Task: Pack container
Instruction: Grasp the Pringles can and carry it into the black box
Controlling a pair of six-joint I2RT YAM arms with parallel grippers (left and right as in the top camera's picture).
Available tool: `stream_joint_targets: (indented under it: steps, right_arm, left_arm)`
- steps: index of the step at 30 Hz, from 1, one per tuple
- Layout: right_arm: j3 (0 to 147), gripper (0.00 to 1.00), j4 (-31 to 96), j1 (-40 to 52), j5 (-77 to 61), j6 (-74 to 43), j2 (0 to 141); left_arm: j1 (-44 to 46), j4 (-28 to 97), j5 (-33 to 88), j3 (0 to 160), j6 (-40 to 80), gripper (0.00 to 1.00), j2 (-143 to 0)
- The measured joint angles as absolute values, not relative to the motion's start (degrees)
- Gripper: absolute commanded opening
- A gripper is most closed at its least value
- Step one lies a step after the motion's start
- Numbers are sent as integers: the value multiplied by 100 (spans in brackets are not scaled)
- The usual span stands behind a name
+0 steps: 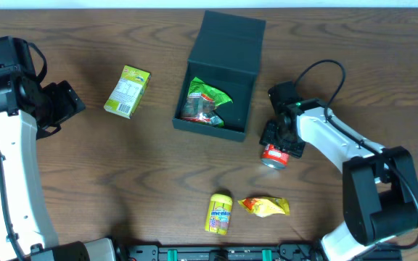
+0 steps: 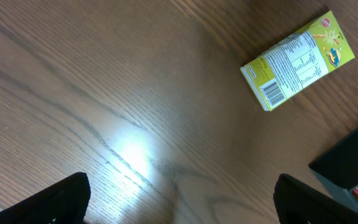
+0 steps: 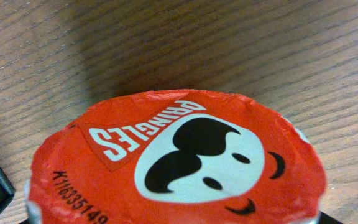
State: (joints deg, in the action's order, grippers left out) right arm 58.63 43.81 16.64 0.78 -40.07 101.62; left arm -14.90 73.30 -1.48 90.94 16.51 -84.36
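The dark teal container (image 1: 247,87) stands open at the table's middle back, its flap lid folded away behind it. A green snack bag (image 1: 207,101) lies inside. My right gripper (image 1: 276,142) is just right of the container's front corner and is closed around a small red Pringles can (image 1: 273,155). The can's red foil lid (image 3: 179,162) fills the right wrist view and hides the fingers. My left gripper (image 1: 70,101) is open and empty over bare table at the far left, its fingertips wide apart in the left wrist view (image 2: 179,202).
A yellow-green carton (image 1: 127,91) lies left of the container and also shows in the left wrist view (image 2: 297,61). A yellow Mentos tub (image 1: 219,213) and a yellow-red snack packet (image 1: 265,206) lie near the front edge. The container's corner (image 2: 353,155) shows at right.
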Motion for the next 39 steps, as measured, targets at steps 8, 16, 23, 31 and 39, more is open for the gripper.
stream_joint_targets:
  steps: [8, 16, 23, 31, 39]
  right_arm:
    - [5843, 68, 4510, 1686, 36, -3997, 9939]
    - [6486, 67, 5509, 1686, 1, -3986, 9133]
    - [7583, 66, 6110, 1828, 3, -3911, 9094]
    - [8484, 66, 6141, 2198, -51, -3874, 9314]
    - [9190, 69, 5970, 2386, -165, -3872, 10263]
  left_arm:
    - [-1490, 7328, -148, 9094, 1651, 95, -8436]
    - [-1490, 7328, -148, 9094, 1651, 95, -8436]
    - [-1490, 7330, -148, 9094, 1653, 95, -8436]
    - [-1490, 7328, -150, 9094, 1651, 95, -8436]
    - [-1490, 7328, -150, 9094, 1651, 95, -8436]
